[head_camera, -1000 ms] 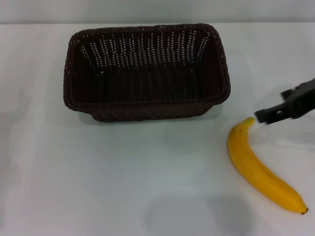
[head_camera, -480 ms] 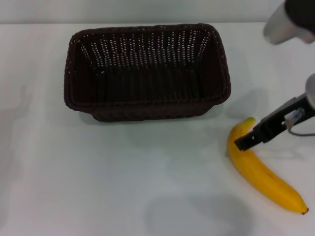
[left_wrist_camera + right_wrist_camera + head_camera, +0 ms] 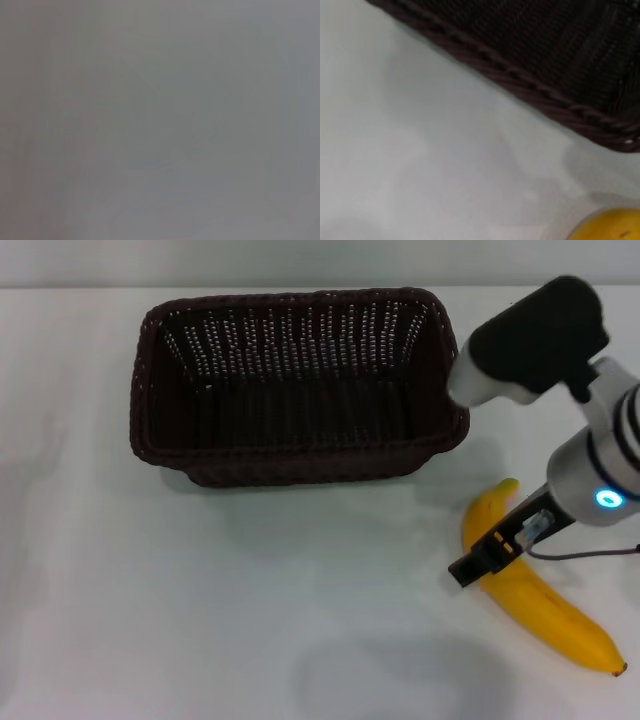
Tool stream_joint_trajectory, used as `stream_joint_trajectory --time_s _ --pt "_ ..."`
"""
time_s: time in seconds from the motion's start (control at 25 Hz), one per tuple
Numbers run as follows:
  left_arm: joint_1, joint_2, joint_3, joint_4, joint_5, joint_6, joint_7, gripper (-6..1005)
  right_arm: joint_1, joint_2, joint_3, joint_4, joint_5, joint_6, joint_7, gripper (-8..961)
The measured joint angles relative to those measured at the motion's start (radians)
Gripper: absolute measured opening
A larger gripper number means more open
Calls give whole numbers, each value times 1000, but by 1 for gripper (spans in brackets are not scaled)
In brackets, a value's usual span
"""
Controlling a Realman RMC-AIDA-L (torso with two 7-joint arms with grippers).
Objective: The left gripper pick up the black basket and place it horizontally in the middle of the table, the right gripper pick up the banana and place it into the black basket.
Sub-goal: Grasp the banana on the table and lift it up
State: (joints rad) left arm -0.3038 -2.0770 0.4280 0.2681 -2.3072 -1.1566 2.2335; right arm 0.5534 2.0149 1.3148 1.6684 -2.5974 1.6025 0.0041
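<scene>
The black basket [image 3: 298, 380] stands lengthwise across the far middle of the white table [image 3: 250, 590], open side up and empty. The banana [image 3: 535, 600] lies on the table to the right of it and nearer to me. My right gripper [image 3: 478, 565], on the arm with the blue light, reaches in from the right and lies across the banana's upper half, close above it. The right wrist view shows the basket's braided rim [image 3: 520, 85] and a bit of the banana [image 3: 612, 227]. My left gripper is out of view; its wrist view shows only plain grey.
The right arm's bulky black and silver body [image 3: 535, 335] hangs over the basket's right end. Bare white tabletop lies in front of the basket and to its left.
The right arm has come in from the right edge. Its gripper has moved left and nearer, from beside the banana's stem tip to across the banana. Basket and banana have not moved.
</scene>
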Motion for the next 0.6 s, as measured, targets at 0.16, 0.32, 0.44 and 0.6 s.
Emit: stream_joint_trajectory --time_s 0.16,0.32,0.44,0.6 --pt "1 0 0 -6 0 -4 0 871 5 1 -39 -20 -35 -16 28 815" --pt "1 0 0 -12 0 -9 0 871 -13 1 -58 -30 -53 -33 41 812" --pt "3 0 0 -12 0 -10 0 871 -26 1 -68 -37 -53 -47 48 813" --pt "3 0 0 -14 0 -11 0 871 -30 1 -75 -47 -53 -57 51 771"
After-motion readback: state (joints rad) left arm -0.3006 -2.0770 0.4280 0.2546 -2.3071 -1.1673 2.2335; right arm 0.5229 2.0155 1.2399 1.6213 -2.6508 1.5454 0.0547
